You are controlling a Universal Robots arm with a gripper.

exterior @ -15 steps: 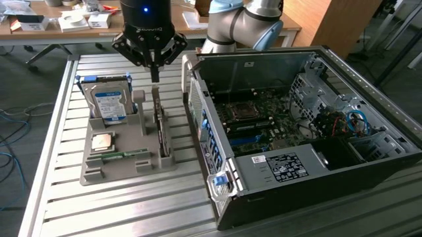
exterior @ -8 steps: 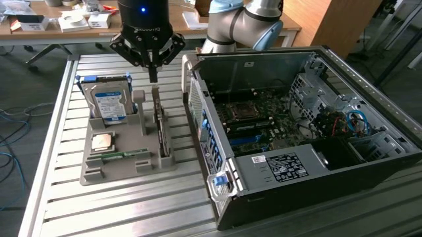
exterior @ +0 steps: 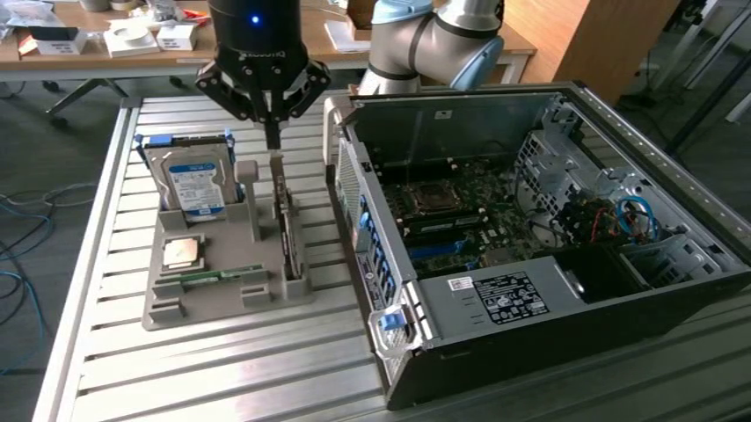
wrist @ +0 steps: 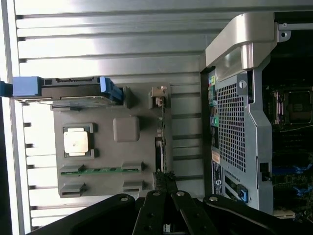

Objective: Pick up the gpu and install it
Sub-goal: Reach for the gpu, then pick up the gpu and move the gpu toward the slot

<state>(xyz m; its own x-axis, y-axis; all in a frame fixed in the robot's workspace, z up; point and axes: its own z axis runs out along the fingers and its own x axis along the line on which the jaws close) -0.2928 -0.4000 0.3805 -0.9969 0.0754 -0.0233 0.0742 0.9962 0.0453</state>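
Wrist view: end effector [wrist: 165,182] shut at gpu [wrist: 160,152] edge, grip unclear

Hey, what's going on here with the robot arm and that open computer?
The arm's gripper, shut, is at the top end of the gpu, which stands on edge in the grey holder beside the open computer case. Whether it grips the card is unclear. The card is not in the case yet.

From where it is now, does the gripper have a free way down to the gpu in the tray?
Probably yes. The gripper hangs shut straight over the gpu, which stands on edge in the tray, with nothing between them. The hard drive and the case stand clear to either side.
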